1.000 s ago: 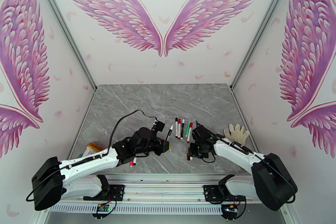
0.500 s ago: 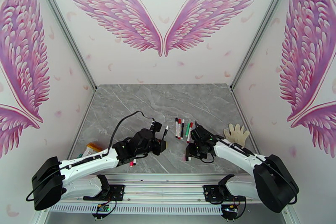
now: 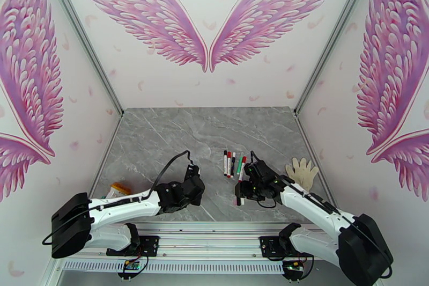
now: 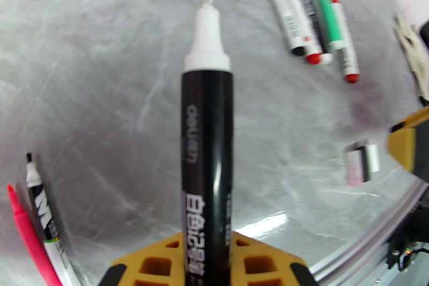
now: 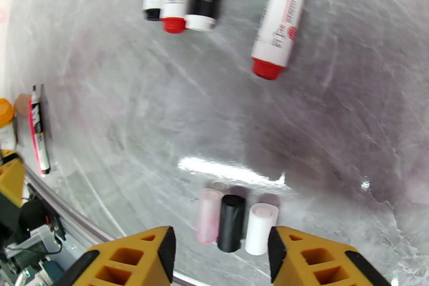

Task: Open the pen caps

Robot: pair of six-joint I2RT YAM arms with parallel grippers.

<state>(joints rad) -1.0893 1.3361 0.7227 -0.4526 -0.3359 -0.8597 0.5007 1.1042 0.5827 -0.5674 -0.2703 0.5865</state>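
Left wrist view first: the left gripper [image 4: 206,271] is clamped tight on a black pen [image 4: 206,137]. The barrel sticks straight out between the yellow fingers [image 4: 155,266], with the cap off and its white tip [image 4: 206,35] bare over the grey marble table [image 4: 107,78]. Off at the lower left of that view there's a pair of uncapped pens [image 4: 44,220] lying on the table side by side, one pink, one white with a black nib. Over on the right wrist cam, the right gripper [image 5: 221,245] has its jaws spread fairly wide with nothing in them, low over the table. The loose caps [image 5: 231,222] sit just ahead of the gap: pink, black and white, packed side by side. There's a paler bit behind them that I can't really make out. Further out is the row of five capped pens [image 5: 279,19], lying roughly parallel, tail ends toward the gripper: black, red, white, green, red. From the top external cam that row sits right of the table's middle, just beyond the right gripper. There's a white glove [image 3: 303,170] near the right edge and an orange-yellow thing [image 3: 119,189] at the left edge beside the left arm.
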